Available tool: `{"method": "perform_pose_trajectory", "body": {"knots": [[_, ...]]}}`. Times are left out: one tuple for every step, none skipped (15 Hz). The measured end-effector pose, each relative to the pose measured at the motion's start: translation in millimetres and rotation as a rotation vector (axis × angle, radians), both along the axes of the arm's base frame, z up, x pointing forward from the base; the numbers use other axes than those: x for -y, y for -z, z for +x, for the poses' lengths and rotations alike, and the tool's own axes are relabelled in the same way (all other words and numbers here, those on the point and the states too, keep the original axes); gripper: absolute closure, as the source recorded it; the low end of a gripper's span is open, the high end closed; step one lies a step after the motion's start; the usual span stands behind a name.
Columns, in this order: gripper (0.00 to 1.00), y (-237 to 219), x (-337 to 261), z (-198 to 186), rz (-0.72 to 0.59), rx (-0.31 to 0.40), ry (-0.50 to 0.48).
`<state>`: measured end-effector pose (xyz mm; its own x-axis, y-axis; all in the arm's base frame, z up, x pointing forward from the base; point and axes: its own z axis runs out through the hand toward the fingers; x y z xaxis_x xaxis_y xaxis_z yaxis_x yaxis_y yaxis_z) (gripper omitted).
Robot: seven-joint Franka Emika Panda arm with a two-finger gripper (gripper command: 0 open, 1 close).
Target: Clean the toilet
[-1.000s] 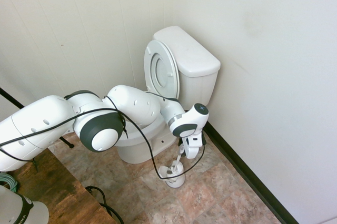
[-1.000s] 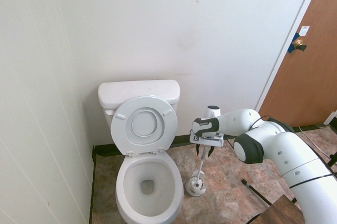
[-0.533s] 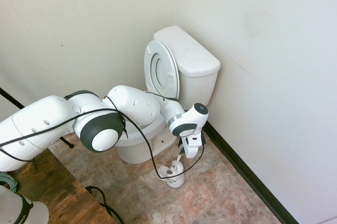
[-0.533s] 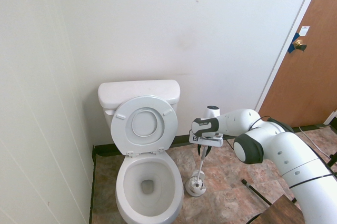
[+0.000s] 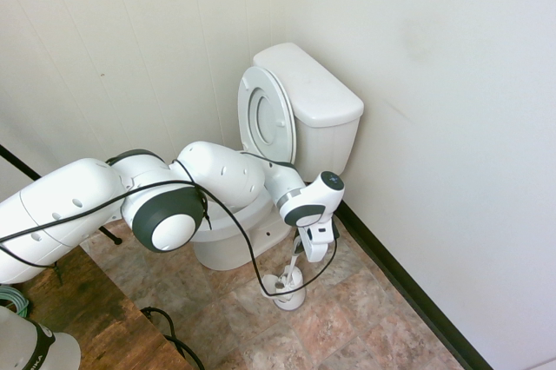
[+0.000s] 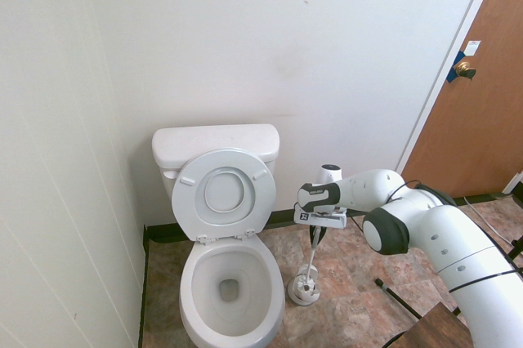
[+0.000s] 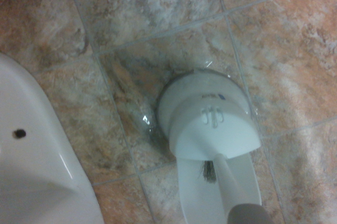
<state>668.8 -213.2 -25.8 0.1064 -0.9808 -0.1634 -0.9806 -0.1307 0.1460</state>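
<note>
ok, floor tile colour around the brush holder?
Mottled reddish-brown and grey stone-look floor tile with pale grout, clearest in the wrist view around the brush holder.

1. The robot arm's glossy white rounded segments [image 5: 78, 201] are separated by dark grey joint rings.
2. A round white cap [image 5: 171, 229] is framed by one ring.
3. A black cable [image 5: 230, 229] is draped along the arm.

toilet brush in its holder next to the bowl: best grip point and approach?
Grip the upper end of the toilet brush handle, coming from above with the fingers either side of the shaft. It stands nearly upright out of the brush holder, head sunk inside, so only the thin handle is free. The gripper is shut on it there.
</note>
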Motion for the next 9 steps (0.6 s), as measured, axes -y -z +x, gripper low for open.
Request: {"method": "perform_pose_trajectory", "body": {"knots": [[1.00,0,-3,-3,0.009,-0.003,-0.014],[1.00,0,-7,-7,0.017,-0.002,-0.028],[1.00,-2,-11,-12,0.020,-0.001,-0.044],[1.00,-4,-16,-18,0.021,0.000,-0.061],[1.00,-10,-22,-21,0.021,0.006,-0.081],[1.00,-19,-26,-23,0.020,0.014,-0.101],[1.00,-32,-29,-24,0.018,0.021,-0.122],[1.00,-48,-29,-27,0.016,0.024,-0.141],[1.00,-62,-28,-30,0.012,0.026,-0.154]]}}
